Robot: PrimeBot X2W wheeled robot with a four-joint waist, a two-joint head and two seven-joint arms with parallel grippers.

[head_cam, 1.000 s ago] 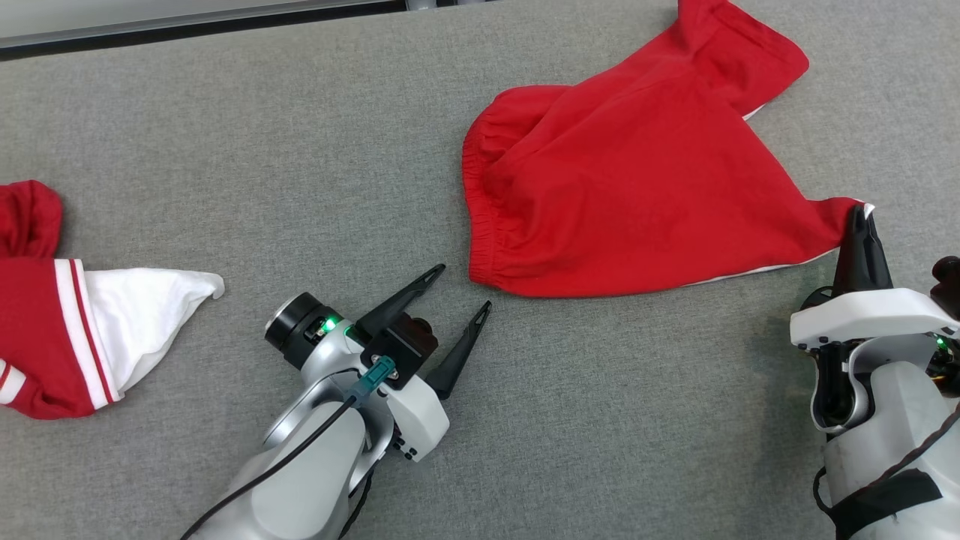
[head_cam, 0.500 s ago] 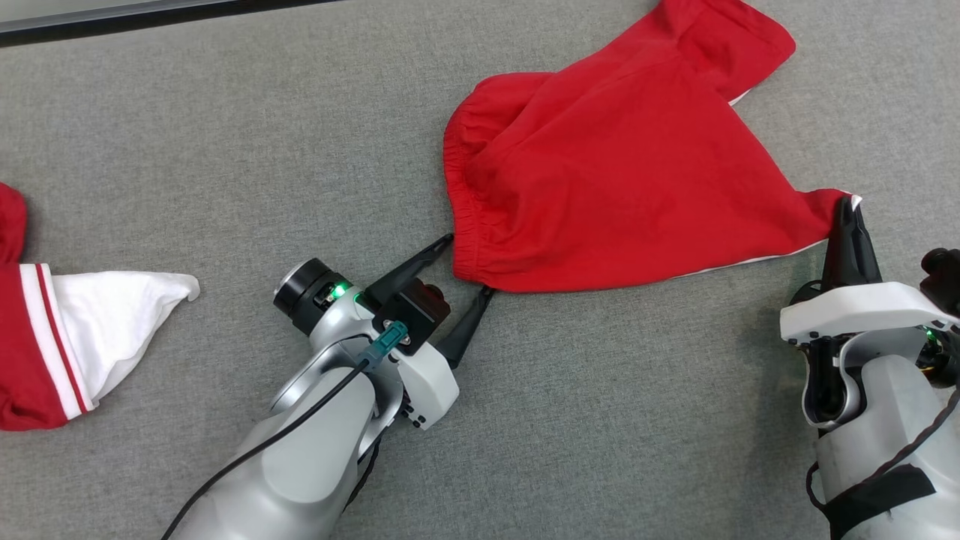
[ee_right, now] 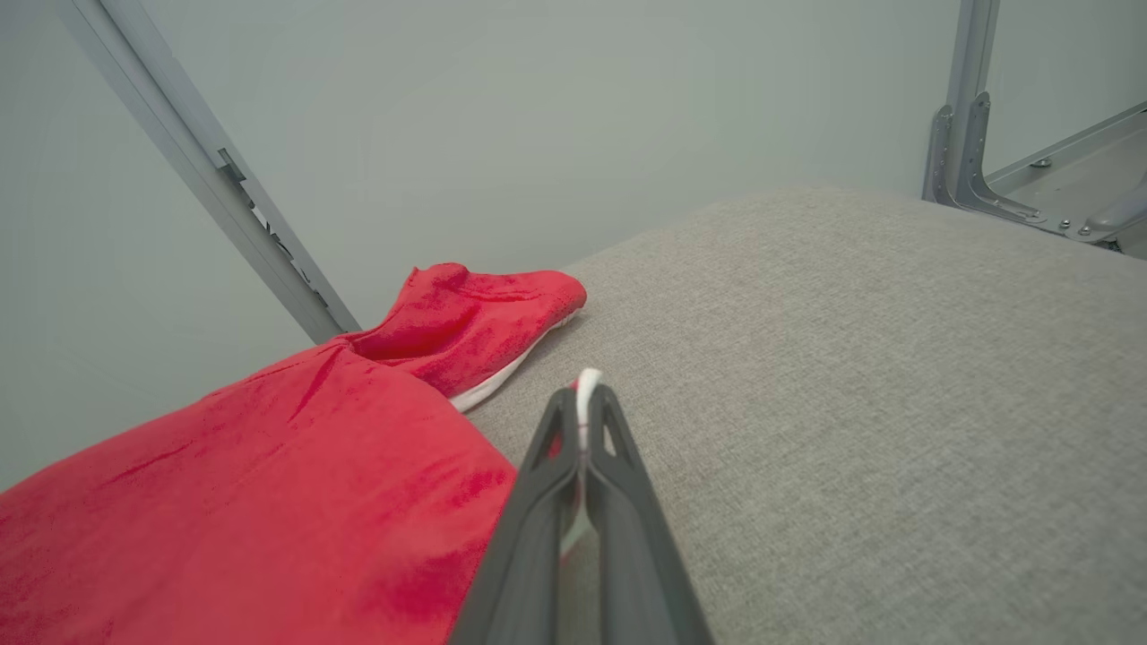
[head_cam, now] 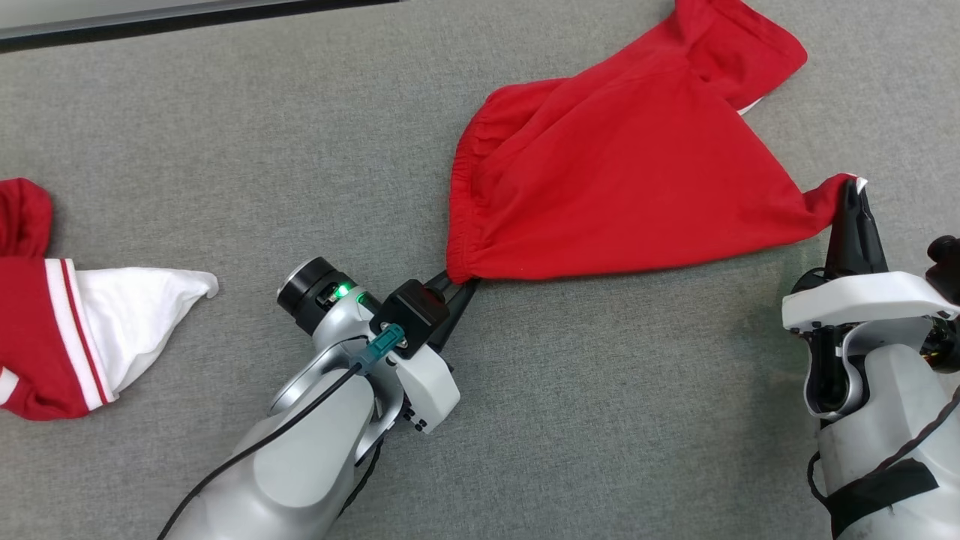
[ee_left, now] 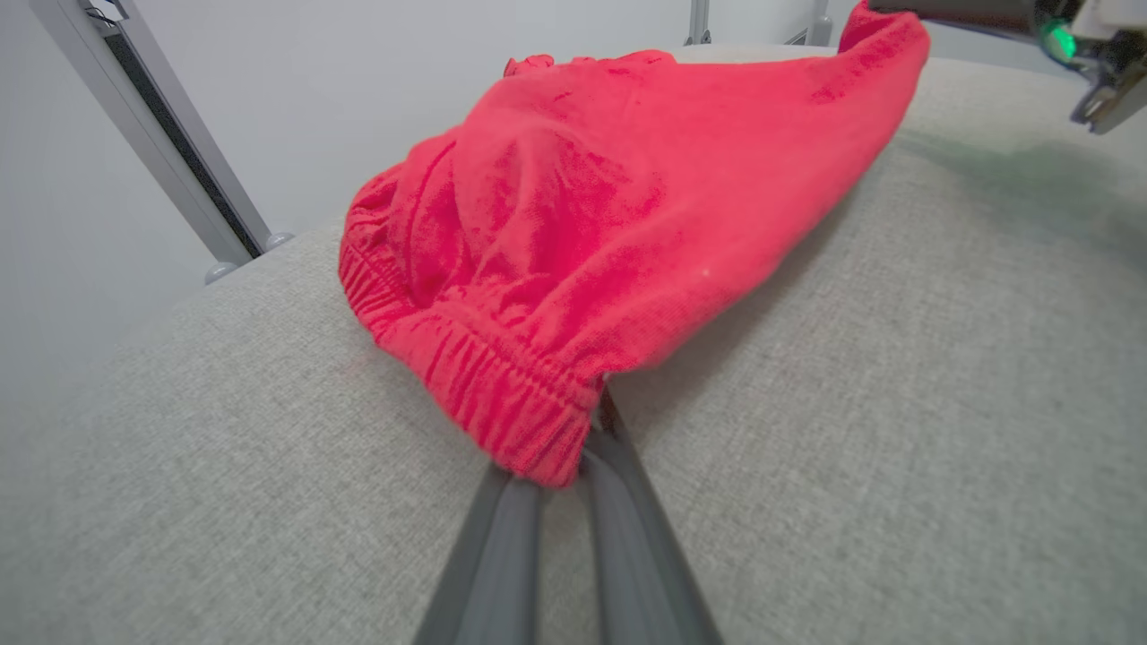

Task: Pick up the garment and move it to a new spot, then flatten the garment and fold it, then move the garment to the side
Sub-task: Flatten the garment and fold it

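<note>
red fabric shorts with gathered waistband (head_cam: 615, 187) | lying centre-right on grey fabric tabletop (head_cam: 225, 135) | long axis left-right, waistband leftward, legs rightward and far | left gripper (head_cam: 457, 282) pinching waistband corner | right gripper (head_cam: 852, 191) pinching white-trimmed hem corner | near edge taut between

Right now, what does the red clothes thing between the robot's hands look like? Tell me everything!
The red garment looks like soft knit shorts, bright red, with a gathered elastic waistband and thin white trim on a leg hem. It lies rumpled on the grey fabric table, stretched between two pinched corners. The left gripper is shut on the waistband's near end, and the right gripper is shut on a white-edged corner. One leg bunches up at the far side.
</note>
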